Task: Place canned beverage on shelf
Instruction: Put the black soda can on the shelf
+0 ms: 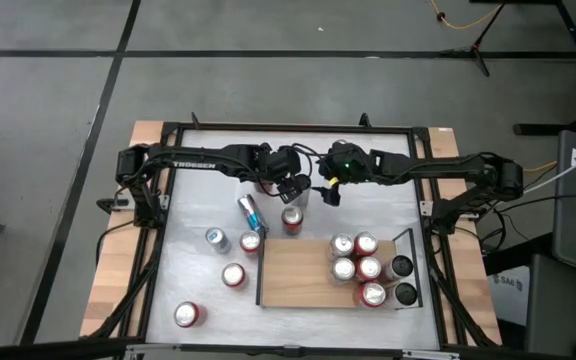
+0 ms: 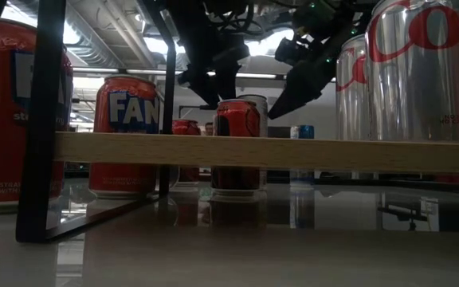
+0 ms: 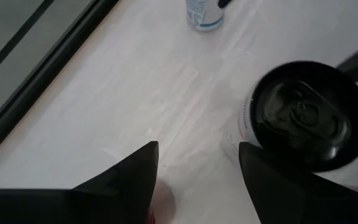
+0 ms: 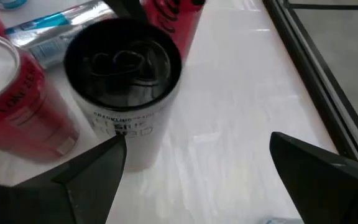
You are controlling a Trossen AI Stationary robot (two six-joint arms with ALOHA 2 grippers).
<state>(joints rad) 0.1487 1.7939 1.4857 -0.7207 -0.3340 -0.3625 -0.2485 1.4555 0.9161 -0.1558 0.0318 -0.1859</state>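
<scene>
Shelf: light wooden board [image 1: 296, 270] with thin black rails at its short ends, lying on the near half of the white surface [image 1: 368, 205]. In the low view its front edge [image 2: 269, 151] runs from a rail at the left to the right edge of the picture.
Cans on shelf: five red and silver cans [image 1: 356, 266] stand close together on the right part of the board. The left part is bare wood.
Dark cans: two cans with black tops [image 1: 403, 280] stand just beside the board's right rail.
Loose cans: a red-topped can [image 1: 187, 314] at the near left, another [image 1: 233, 275] near the board's left rail, a silver one [image 1: 216, 239] farther back, and a red one [image 1: 251, 241] close to a blue and silver can lying on its side [image 1: 251, 211].
Middle can: a white can with a black top [image 1: 292, 218] stands upright on the surface just behind the board – not on it.
Left claw: [image 1: 292, 189] hangs over the middle of the surface, fingers [image 3: 126, 180] apart. The black-topped can [image 3: 300, 115] is just beside one finger, not between them.
Right claw: [image 1: 330, 193] hangs close to the left one, fingers [image 4: 82, 180] wide apart, with the same can [image 4: 126, 78] ahead of them – nothing is held.
</scene>
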